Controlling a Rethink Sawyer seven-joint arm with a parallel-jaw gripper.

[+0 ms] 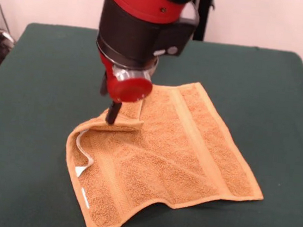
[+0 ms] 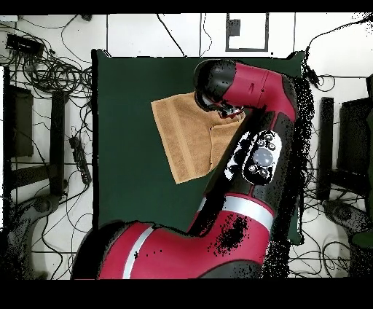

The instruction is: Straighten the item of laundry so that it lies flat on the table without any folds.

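The small square orange-tan terry-cloth towel (image 1: 169,154) lies approx. mid-width on the large dark green felt-topped table (image 1: 46,79), nearer the front view's bottom edge than the far one. Most of it is spread. One corner area, on the front view's left, is folded over on itself w/ a raised ridge, and the edge there curls up, showing the underside.

The red-and-black arm's gripper (image 1: 112,114) is at that fold, a dark fingertip (image 1: 112,112) at or just over the turned-over flap. It's open, not clamped on cloth. Can't tell whether it's resting on it or just clear of it; the overhead view hides it under the arm.

Handling, as a judgement: light, soft, limp, no stiffness, so it'll drape and drag rather than slide as one piece. Terry pile on felt prob. grips, so pulling one corner may bunch the rest. Not fragile. Best hold looks like the hemmed edge or corner of the folded flap: thin, firm, pinchable. Then lift and draw it outward toward the table's left edge in the front view.

Labels: a white tag (image 1: 81,170) shows at the curled edge, plus a small white strip (image 1: 85,194) lower down. No writing legible on either.
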